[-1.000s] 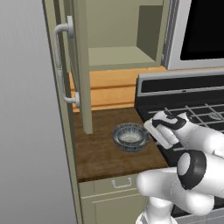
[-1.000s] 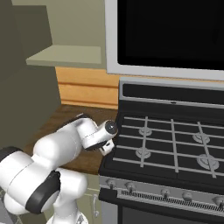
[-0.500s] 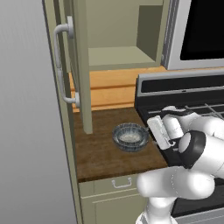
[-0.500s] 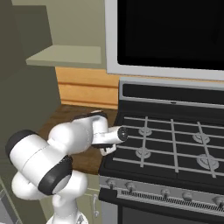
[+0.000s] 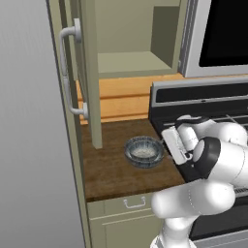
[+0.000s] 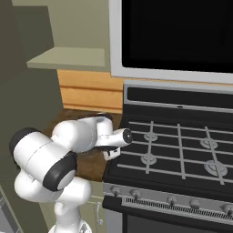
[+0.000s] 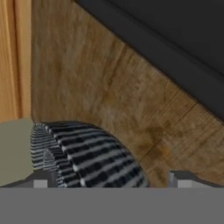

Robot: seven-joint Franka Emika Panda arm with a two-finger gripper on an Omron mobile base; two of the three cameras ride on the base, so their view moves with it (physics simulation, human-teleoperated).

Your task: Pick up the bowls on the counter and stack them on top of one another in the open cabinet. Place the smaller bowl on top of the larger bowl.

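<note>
Hand view: spread end effector (image 7: 111, 179) by round ribbed blue-grey bowl (image 7: 83, 159) on wood-grain counter (image 7: 109, 92).

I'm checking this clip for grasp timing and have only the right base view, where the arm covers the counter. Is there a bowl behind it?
Observer: Yes. In the left base view a ribbed bowl sits on the counter, close to the stove.
Operator: Has the gripper closed on it?
Observer: No. The hand view shows the gripper open, its fingertips wide apart, with the bowl's ribbed wall close ahead between them.
Operator: And the cabinet door?
Observer: The cabinet door stands open, edge-on above the counter's left part.
</note>
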